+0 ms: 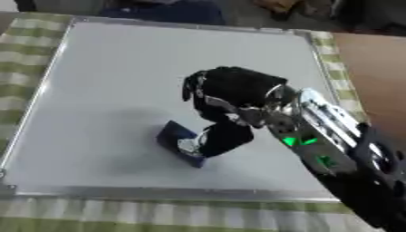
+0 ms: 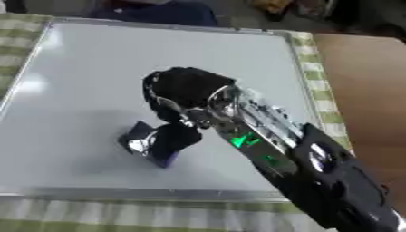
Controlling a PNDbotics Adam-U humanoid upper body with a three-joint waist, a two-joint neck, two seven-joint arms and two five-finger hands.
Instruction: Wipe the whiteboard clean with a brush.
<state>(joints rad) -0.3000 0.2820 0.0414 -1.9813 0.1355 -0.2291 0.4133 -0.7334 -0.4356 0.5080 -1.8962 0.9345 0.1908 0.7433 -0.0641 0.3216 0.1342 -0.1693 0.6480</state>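
Closest to the lens is my right forearm, black with silver bits and a couple of green lights, coming in from the lower right corner and running up and left to my right hand (image 1: 230, 90). That hand is over the lower middle of the whiteboard (image 1: 119, 68), fingers held open above the brush (image 1: 178, 141), a small dark blue block that sits on the board right under my fingertips. From what I can see I haven't got it pinched, with its upper-left end sticking out past my fingers. Something shiny shows on it, can't tell what.

The bit that matters for the next stroke: the brush sits down and to the left of my palm, and its long axis runs diagonally, upper left to lower right, roughly parallel to my forearm. So I'd guess sweeping sideways or up the board drags the wide face along, which is what I want.

My left hand isn't showing at all, so the right is the only one in play.

Board looks mostly blank white from here, I can't make out any marks. It lies flat on a green-and-white checked cloth (image 1: 24, 41), silver frame all round.
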